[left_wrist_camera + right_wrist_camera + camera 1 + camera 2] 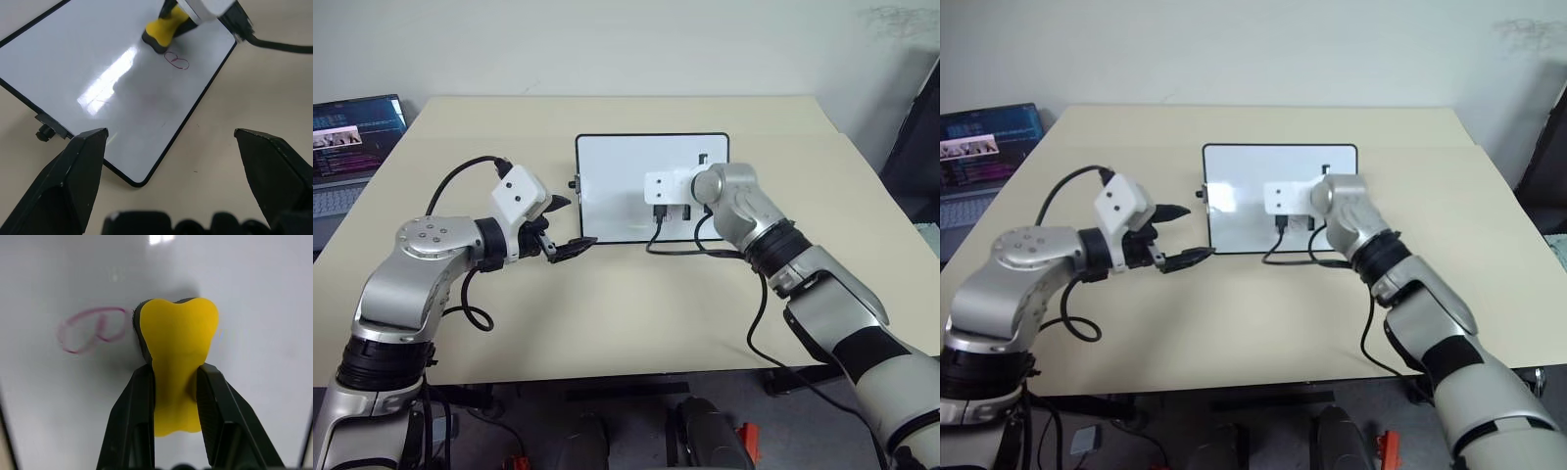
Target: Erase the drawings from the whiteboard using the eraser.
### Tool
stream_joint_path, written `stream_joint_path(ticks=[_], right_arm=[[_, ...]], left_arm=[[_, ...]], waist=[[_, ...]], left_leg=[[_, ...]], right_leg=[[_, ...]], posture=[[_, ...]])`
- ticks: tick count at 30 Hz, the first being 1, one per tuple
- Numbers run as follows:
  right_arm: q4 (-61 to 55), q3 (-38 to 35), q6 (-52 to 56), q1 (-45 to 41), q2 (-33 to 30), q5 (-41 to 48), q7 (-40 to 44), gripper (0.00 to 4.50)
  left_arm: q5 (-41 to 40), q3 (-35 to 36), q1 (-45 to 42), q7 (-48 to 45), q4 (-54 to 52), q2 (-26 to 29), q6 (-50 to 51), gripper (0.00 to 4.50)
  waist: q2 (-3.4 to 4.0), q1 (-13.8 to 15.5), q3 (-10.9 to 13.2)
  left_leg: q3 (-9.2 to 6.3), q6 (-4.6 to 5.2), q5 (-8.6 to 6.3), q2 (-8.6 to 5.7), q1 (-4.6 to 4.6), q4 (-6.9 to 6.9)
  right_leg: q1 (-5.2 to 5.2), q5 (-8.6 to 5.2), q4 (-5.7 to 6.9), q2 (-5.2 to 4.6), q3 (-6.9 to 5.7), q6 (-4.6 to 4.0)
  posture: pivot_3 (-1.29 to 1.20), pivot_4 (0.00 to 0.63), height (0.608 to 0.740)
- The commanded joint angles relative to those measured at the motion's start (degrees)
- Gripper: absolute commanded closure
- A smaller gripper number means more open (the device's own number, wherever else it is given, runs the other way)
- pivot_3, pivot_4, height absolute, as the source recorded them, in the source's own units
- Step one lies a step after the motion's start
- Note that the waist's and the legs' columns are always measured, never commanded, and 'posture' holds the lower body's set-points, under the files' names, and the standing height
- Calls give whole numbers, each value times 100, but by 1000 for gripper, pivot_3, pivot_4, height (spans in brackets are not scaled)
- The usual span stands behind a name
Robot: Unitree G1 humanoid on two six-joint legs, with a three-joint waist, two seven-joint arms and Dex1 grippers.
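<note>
Here the whiteboard stands tilted on the beige table, just above the centre of the left eye view, with its black frame and a small side knob on its left edge. The right hand is clamped tight on the eraser, its two black fingers pinching the yellow block at its waist, and in the right wrist view the eraser's black base rests on the white surface. Just beside the eraser, touching or nearly touching its edge, sits a reddish looped drawing; in the left wrist view the same loop shows just below the eraser in the upper middle of the frame. The left hand hangs over the table near the board's lower left corner, its fingers spread wide and holding nothing. A laptop stands at the left edge of the left eye view.
</note>
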Motion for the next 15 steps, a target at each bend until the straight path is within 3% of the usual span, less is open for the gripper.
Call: stream_joint_path(ticks=[1, 15], right_arm=[[-84, 48, 148, 213, -30, -69, 174, 3665], [1677, -439, -105, -977, -9, -89, -1212, 3665]], left_arm=[[-37, 170, -33, 31, -187, 61, -25, 0], [-56, 109, -132, 35, -164, -4, -27, 0]], waist=[[0, 4, 0], [1, 25, 1]], left_leg=[[0, 0, 1, 0, 0, 0], [0, 16, 16, -3, -6, 2]], right_leg=[[0, 2, -1, 0, 0, 1], [0, 17, -8, 0, 4, 2]], posture=[[0, 150, 740], [0, 150, 740]])
